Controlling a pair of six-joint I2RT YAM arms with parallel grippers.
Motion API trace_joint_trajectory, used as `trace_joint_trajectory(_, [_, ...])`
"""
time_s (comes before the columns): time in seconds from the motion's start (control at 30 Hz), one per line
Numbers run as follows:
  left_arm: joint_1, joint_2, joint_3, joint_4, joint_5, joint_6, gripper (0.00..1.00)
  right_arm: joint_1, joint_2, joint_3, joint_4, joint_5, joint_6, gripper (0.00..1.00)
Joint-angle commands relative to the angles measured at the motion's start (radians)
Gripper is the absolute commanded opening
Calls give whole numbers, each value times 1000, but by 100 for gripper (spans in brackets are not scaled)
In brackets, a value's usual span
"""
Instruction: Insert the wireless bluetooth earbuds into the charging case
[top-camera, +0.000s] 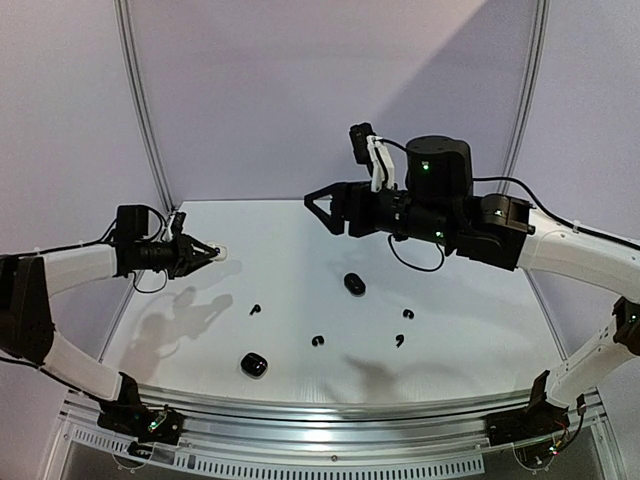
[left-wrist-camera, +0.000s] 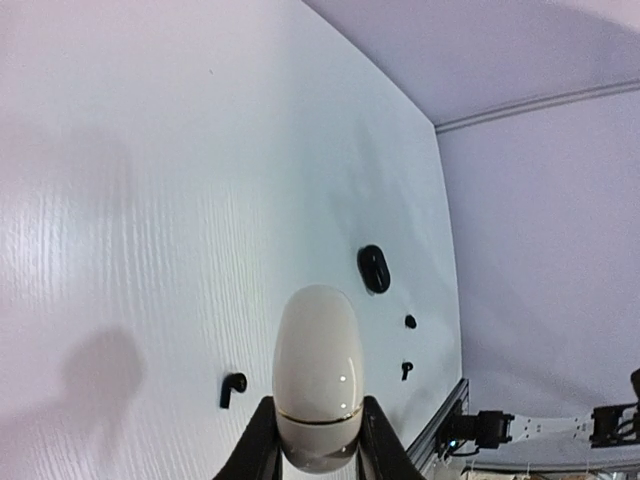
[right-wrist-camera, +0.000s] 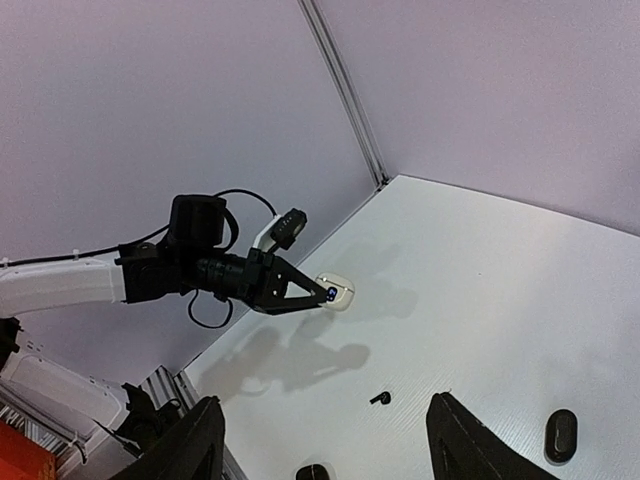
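Status: early stage, with no earbud visibly seated.

- The left gripper (top-camera: 208, 254) is clamped on a white charging case (left-wrist-camera: 318, 375), held above the left side of the table (top-camera: 480, 330). A seam runs around the case body and the lid appears closed.
- The right gripper (right-wrist-camera: 325, 430) is raised over the far centre of the table, its jaws wide apart with nothing between them.
- Four black earbuds lie loose on the table: one left of centre (top-camera: 255, 310), one at centre front (top-camera: 318, 342) and two to the right (top-camera: 400, 341) (top-camera: 408, 314).
- Two black charging cases rest on the table, one mid-table (top-camera: 354, 284) and one near the front edge (top-camera: 253, 365). Both look closed.
- No white earbuds can be made out in any view.

Remaining work, as judged: open a case, then pick up and seat each earbud – all of the insertion is left to do.
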Motion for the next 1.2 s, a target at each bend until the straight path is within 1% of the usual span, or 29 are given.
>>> trace_joint_trajectory(0.0, [66,129,172,-149,-31,67,0,-25,-35,-45,-15,38,-11,70])
trace_joint_trajectory(0.07, [81,217,242,-226,-34,69,0,-25,-45,-65,-4,43,-16,70])
trace_joint_trajectory(0.1, [89,258,264,-236,-27,52,0,-25,-51,-78,4,44,-16,70])
trace_joint_trajectory(0.2, [107,372,311,-218,16,-13,0,-27,-65,-104,11,41,-3,70])
trace_joint_trajectory(0.3, [108,454,347,-191,29,-32,0,-25,-85,-129,6,43,22,70])
trace_joint_trajectory(0.47, [109,544,357,-146,16,-36,0,-26,-121,-184,32,53,74,70])
trace_joint_trajectory(0.6, [110,620,347,-143,31,-52,8,-26,-107,-174,-12,58,113,70])
trace_joint_trajectory(0.63, [111,628,339,-141,26,-53,10,-25,-93,-164,-33,57,123,70])
trace_joint_trajectory(0.7, [111,634,327,-144,20,-50,19,-26,-73,-145,-67,52,134,70])
trace_joint_trajectory(0.83, [112,646,326,-163,27,-37,41,-25,-53,-147,-79,52,163,70])
trace_joint_trajectory(1.03, [122,632,311,-220,6,-39,63,-25,-42,-142,-74,67,170,70])
trace_joint_trajectory(1.17, [125,594,292,-272,-13,-52,85,-27,-39,-132,-85,80,162,70])
